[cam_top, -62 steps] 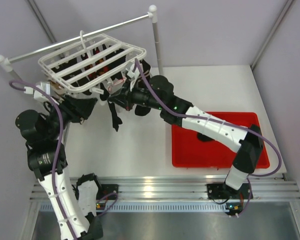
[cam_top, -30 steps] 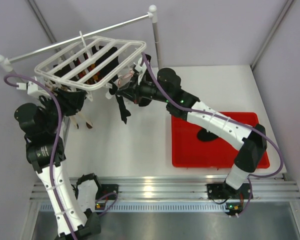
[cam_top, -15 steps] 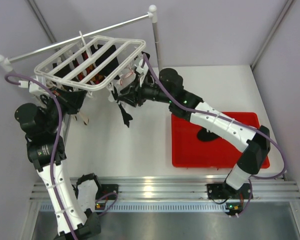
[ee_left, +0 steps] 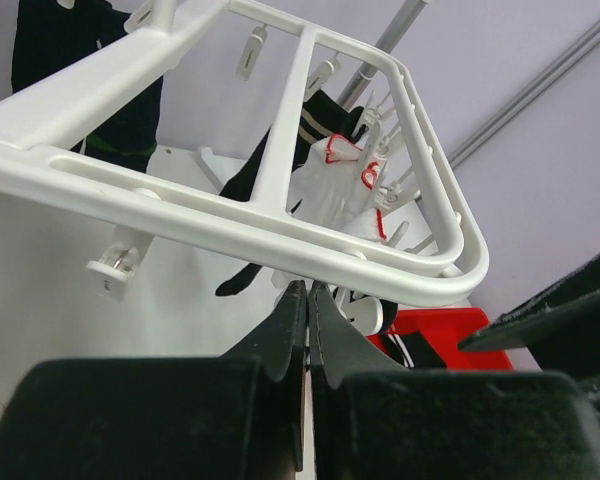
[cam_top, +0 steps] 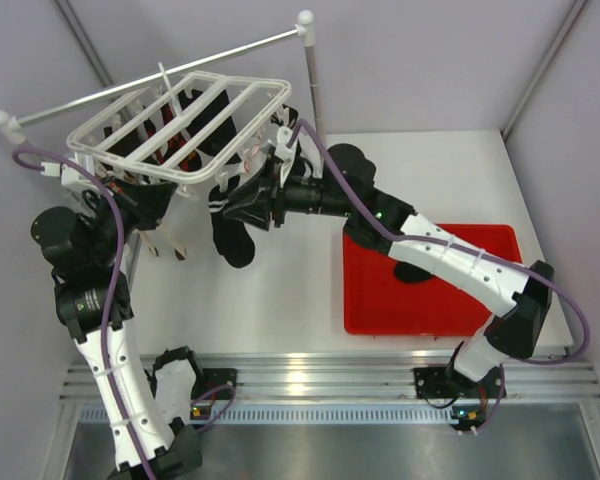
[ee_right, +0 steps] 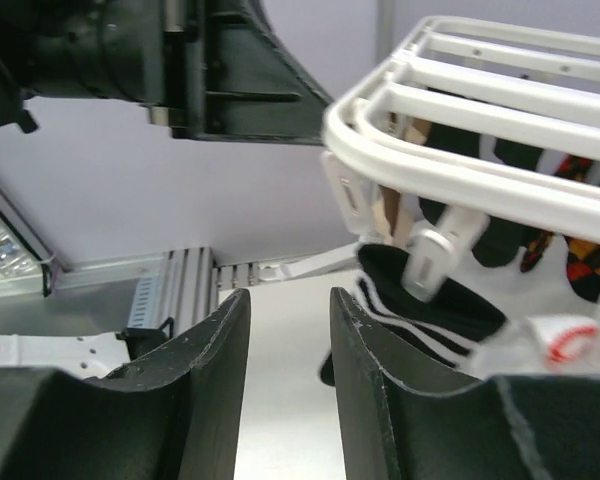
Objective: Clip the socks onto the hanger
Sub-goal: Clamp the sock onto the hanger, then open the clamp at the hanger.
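Two fingers [ee_right: 210,380] of my right gripper [ee_right: 288,310] stand spread with nothing between them, just short of the near corner of the hanger [ee_right: 480,188]. Half a second ago that gripper was up at the corner with a thin, bunched black sock trailing under it. Now the jaws are apart, and the sock [ee_right: 465,305], black with white stripes near the cuff, hangs broad and free from a small white clip [ee_right: 430,262] under the rail. I judge it clipped and released, so this one is done, though I cannot see how deep the clip bites.

My left gripper [ee_left: 307,300] has its fingers pressed together, tips up against the underside of the frame's rail on the far side from the right one. Whether they pinch part of the frame I cannot tell.

Further out, white socks [ee_left: 330,185] with red trim and other dark pieces hang under the slats, and the grey rail stand [cam_top: 310,80] rises behind. Another black sock [cam_top: 412,272] lies on the red tray [cam_top: 480,300] to the right, partly under my right arm. I take that one to be the next to fetch.

No writing is readable anywhere. The red on the white socks looks like edging rather than lettering, and I can make out no brand on the frame or tray.
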Robot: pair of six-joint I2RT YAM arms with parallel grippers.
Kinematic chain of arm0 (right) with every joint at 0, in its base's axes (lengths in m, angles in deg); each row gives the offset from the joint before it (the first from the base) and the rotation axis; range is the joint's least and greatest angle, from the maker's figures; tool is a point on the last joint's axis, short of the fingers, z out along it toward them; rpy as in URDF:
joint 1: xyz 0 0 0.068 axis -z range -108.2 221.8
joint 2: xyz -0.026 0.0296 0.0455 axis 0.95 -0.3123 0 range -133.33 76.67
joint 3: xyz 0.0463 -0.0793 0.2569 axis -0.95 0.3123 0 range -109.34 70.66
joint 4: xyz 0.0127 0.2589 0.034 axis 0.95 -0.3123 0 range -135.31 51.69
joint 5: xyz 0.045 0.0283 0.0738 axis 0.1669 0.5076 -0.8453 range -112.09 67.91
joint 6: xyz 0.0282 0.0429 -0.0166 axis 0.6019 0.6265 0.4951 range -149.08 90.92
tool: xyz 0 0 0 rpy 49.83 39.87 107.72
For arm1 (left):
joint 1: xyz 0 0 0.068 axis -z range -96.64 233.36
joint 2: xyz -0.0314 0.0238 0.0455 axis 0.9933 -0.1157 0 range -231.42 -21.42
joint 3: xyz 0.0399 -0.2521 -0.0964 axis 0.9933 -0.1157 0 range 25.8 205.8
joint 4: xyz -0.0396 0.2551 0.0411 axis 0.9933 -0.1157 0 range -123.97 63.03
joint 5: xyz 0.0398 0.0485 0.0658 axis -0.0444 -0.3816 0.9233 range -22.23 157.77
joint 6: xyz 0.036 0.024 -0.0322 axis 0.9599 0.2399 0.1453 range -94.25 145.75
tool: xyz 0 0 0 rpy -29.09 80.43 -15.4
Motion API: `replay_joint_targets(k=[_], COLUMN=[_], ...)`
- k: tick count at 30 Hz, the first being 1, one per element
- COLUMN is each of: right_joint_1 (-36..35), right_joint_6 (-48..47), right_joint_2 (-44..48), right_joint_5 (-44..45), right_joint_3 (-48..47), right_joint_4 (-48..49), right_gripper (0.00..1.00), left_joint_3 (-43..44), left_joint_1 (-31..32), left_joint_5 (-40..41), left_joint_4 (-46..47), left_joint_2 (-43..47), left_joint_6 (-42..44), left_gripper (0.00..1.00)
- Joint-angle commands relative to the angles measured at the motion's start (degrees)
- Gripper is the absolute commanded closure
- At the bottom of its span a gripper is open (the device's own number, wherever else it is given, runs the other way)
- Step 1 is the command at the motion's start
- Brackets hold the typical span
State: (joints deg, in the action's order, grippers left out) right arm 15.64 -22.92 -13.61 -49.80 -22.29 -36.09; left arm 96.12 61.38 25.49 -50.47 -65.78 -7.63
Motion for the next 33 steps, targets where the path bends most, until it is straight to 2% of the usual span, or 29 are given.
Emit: replay_joint_targets(k=[1,6,15,33], right_joint_1=[-3.7,-6.4,-6.7,-6.8], right_joint_6=[-1.0,-4.0,-9.5,-13.4], right_joint_2=[-1.6,-5.9,-10.1,-14.1], right_joint_5=[-0.8,4.6,14.1,14.4], right_joint_3=[-4.6,-6.5,-6.5,-9.9], right_joint_4=[4.4,6.4,11.3,13.5], right_gripper=[0.63,0.61,0.58,0.56], left_joint_3=[-0.3,0.1,0.2,0.6], left_joint_1=[0.0,0.0,0.0,0.0], left_joint_5=[-1.1,-1.4,-2.1,-2.5], left_joint_4=[3.1,2.7,1.8,-0.2], left_joint_2=[0.7,0.9,1.0,0.9], left_joint_6=[-1.2,-1.2,-2.4,-1.9], left_gripper=[1.0,1.0,1.0,1.0])
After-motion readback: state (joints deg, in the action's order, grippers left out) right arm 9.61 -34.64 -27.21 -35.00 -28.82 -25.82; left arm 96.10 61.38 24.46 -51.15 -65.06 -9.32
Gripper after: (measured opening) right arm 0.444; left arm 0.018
